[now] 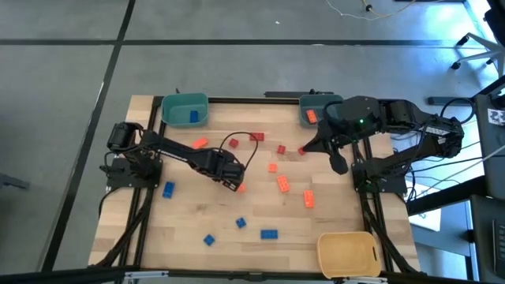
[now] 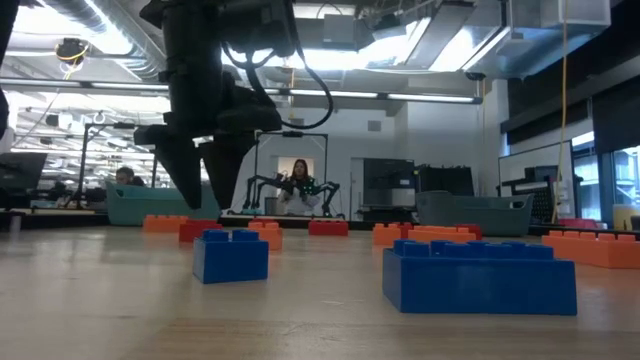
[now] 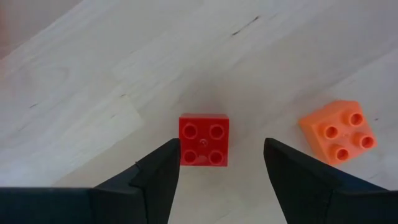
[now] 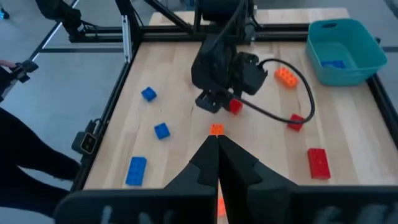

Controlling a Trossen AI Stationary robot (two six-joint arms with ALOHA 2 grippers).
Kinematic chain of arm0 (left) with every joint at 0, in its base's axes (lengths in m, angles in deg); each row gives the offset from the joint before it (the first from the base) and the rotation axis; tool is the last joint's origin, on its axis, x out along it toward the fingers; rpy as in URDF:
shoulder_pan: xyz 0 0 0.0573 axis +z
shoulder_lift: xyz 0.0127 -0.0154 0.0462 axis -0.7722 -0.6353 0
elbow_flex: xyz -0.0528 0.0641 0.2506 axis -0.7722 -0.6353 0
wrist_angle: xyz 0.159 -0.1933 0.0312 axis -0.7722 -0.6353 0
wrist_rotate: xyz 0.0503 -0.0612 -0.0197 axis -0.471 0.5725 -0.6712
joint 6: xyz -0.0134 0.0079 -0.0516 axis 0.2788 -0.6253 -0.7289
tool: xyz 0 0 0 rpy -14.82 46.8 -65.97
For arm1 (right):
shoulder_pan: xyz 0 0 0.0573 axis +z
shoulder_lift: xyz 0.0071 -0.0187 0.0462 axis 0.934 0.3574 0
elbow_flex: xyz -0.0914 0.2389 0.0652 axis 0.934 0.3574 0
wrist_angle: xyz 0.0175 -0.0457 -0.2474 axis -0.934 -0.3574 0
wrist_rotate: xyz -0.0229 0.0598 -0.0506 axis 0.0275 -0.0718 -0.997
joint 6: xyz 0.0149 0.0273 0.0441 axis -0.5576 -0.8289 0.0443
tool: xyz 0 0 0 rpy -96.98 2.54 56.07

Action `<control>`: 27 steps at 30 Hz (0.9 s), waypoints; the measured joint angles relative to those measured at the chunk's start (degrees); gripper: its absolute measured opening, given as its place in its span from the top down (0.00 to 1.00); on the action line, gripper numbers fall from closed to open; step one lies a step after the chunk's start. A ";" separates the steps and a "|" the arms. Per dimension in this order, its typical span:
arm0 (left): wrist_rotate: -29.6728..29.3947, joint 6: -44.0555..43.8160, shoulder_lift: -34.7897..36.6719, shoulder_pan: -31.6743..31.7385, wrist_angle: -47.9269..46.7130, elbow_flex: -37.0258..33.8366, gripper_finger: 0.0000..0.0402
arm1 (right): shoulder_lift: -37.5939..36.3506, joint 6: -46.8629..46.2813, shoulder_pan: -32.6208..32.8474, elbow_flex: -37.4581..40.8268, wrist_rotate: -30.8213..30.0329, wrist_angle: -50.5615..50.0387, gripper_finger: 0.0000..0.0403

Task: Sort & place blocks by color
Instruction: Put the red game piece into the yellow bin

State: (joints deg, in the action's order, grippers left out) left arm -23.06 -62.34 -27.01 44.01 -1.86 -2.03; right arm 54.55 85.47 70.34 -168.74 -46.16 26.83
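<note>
Between the left claw's [image 3: 216, 163] spread fingers, red block [image 3: 204, 140].

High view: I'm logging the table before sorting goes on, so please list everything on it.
Blue blocks: five, blue; four on the table's lower-left part, one in the teal bin.
Orange and red blocks: about eleven, shades hard to split; ten on the table, one orange in the grey-blue bin.
Teal bin: one, upper-left corner.
Grey-blue bin: one, upper right, partly under the right arm.
Yellow bin: one, lower-right corner.
Table: one, pale wood.
Left gripper: open, over a red block mid-table.
Right gripper: shut, at the table's right side.
</note>
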 joint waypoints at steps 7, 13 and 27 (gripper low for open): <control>0.00 0.02 0.00 0.04 -0.03 0.00 0.44 | 0.00 3.38 0.00 -0.01 -2.15 -0.40 0.99; 0.00 0.02 0.00 0.04 -0.26 0.00 0.44 | 0.93 4.66 -0.04 0.00 -4.52 -5.63 0.99; 1.34 0.54 -7.13 0.00 0.09 0.20 0.44 | 1.25 4.38 -0.04 0.00 -4.52 -6.22 0.99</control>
State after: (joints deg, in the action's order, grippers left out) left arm -21.72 -61.80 -34.14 44.01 -1.77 -1.83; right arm 55.80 89.85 70.30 -168.73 -50.69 20.61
